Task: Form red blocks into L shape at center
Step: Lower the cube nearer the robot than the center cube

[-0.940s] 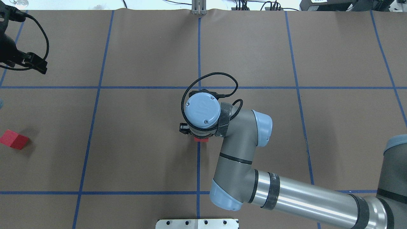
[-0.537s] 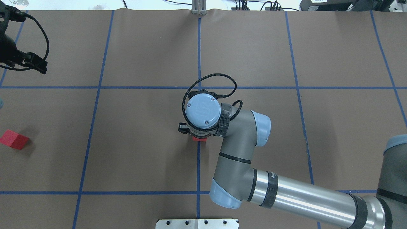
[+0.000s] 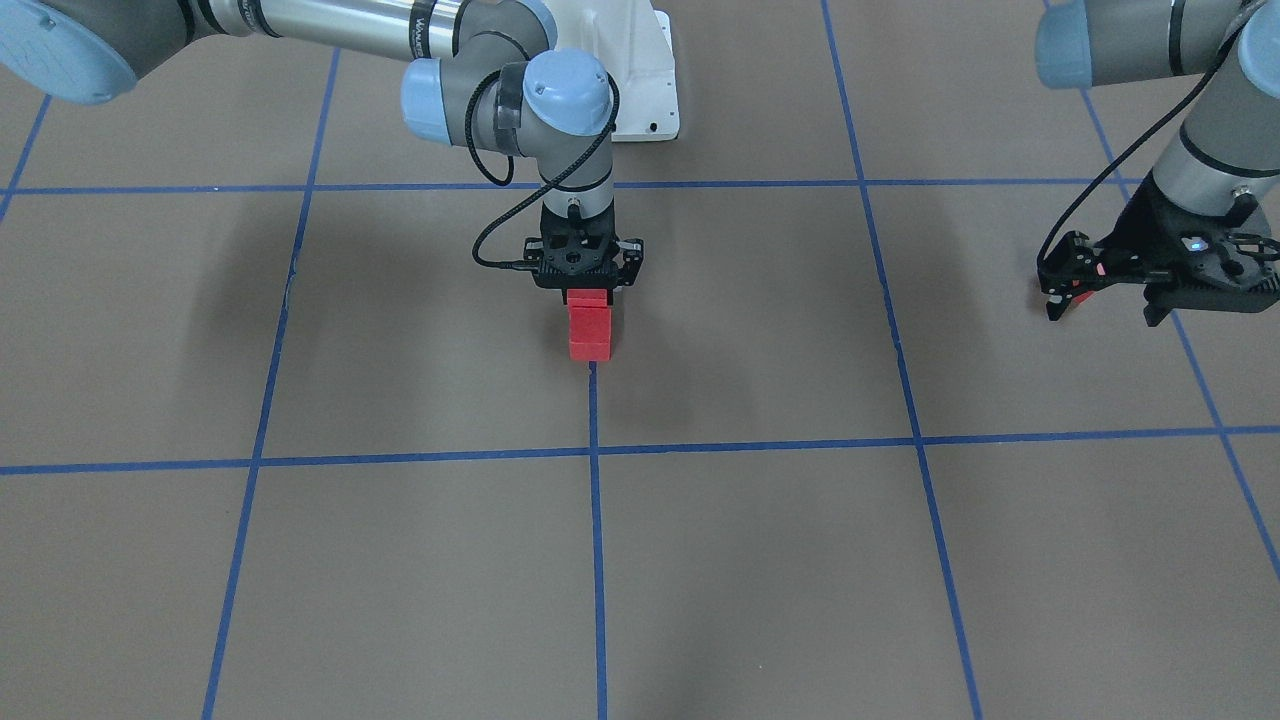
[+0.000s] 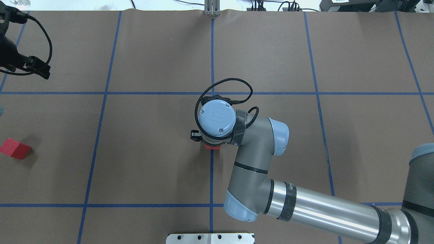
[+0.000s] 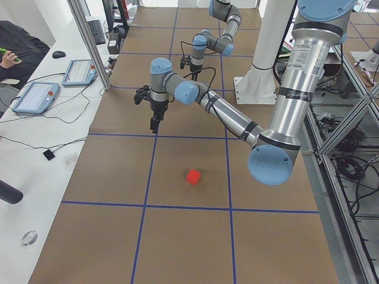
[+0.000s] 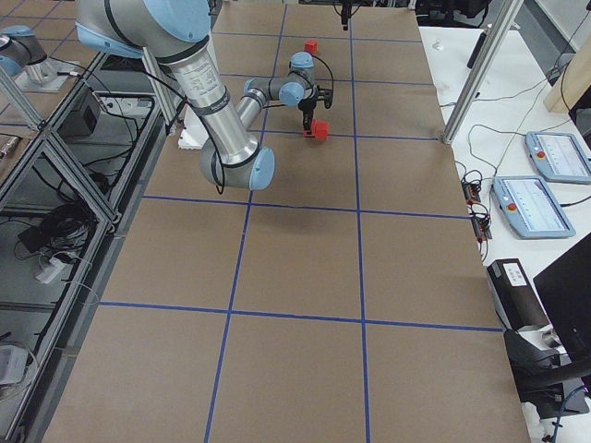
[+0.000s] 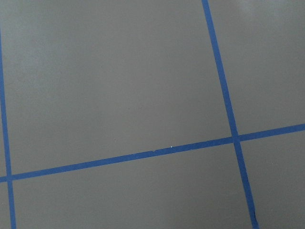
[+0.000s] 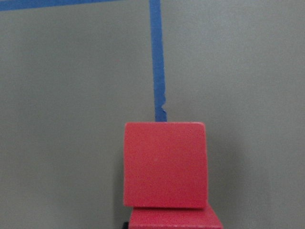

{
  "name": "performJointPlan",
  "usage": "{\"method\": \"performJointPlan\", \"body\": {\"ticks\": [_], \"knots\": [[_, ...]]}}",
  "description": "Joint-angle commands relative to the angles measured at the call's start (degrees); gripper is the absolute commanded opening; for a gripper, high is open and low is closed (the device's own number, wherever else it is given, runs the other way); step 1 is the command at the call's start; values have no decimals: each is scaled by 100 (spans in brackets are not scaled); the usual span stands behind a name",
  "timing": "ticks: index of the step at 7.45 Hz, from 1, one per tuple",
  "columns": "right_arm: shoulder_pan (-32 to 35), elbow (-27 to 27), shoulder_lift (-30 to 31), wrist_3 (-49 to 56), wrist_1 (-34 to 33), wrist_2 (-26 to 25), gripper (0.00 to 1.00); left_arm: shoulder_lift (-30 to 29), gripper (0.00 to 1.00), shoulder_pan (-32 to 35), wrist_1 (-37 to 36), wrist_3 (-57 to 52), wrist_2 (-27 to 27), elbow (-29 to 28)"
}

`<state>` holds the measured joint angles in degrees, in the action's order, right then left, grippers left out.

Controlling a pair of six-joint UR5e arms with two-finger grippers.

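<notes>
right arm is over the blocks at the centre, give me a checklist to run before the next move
1. Near block and far block in line and touching: ok.
2. Right pincer gripping or free of the near block: gripping; it is closed on it.
3. Third block at the centre: not ok; it lies alone far to the robot's left.
4. Left pincer clear of the third block: ok, it hangs apart from it.
5. Left pincer open for a grasp: ok.
6. L shape complete: not ok; only a straight pair so far.
</notes>
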<state>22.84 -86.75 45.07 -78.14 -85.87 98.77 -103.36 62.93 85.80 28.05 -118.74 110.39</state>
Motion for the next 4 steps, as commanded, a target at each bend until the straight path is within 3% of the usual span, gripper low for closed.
{"method": "performJointPlan", "body": {"ticks": [1,2,3,4], "knots": [[1,0,1,1,1,-24,3,0,100,0,7,-1,0,0],[9,0,1,1,9,-24,30,0,100,0,-2,-1,0,0],[9,0,1,1,9,-24,49,0,100,0,-2,-1,0,0],[9,0,1,1,9,-59,57,0,100,0,-2,-1,0,9]]}}
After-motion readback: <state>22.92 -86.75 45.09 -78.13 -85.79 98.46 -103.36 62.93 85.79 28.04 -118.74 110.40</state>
